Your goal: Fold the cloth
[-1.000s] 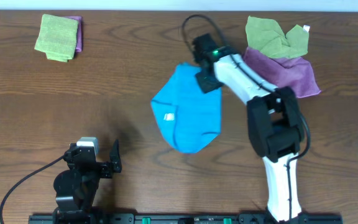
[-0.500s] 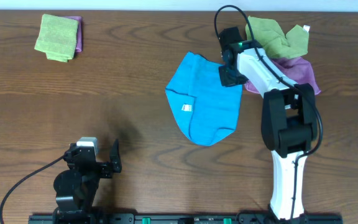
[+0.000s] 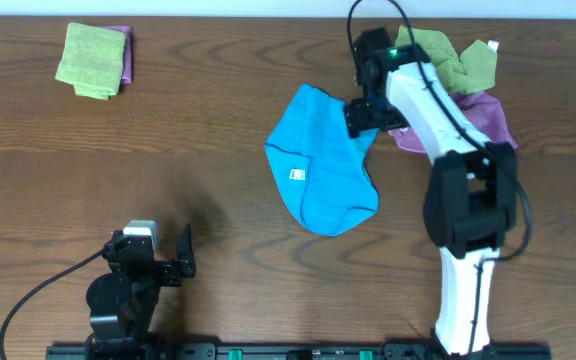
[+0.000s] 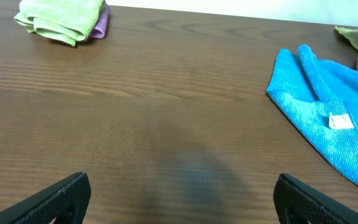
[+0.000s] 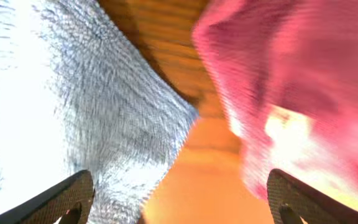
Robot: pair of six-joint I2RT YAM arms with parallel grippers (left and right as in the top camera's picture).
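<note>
The cloth [image 3: 323, 165] is bright blue and lies crumpled in a rough teardrop at the table's middle, its small white tag [image 3: 296, 174] facing up. My right gripper [image 3: 361, 116] hovers open over the cloth's upper right corner, with nothing between its fingers. In the right wrist view the gripper [image 5: 179, 196] has the cloth [image 5: 73, 106] under its left finger and bare table between the jaws. My left gripper [image 3: 153, 250] rests open near the front left edge. The left wrist view shows this gripper [image 4: 182, 196] well short of the cloth [image 4: 328, 118], which lies far to the right.
A purple cloth [image 3: 468, 115] and a light green cloth [image 3: 446, 55] lie heaped just right of my right gripper. A folded green cloth on a purple one [image 3: 93, 60] sits at the back left. The right arm's black cable [image 3: 353, 20] loops above it.
My right gripper dragged the blue cloth to the right, then opened and let go of its corner. The cloth now lies still. The left arm has not moved.
</note>
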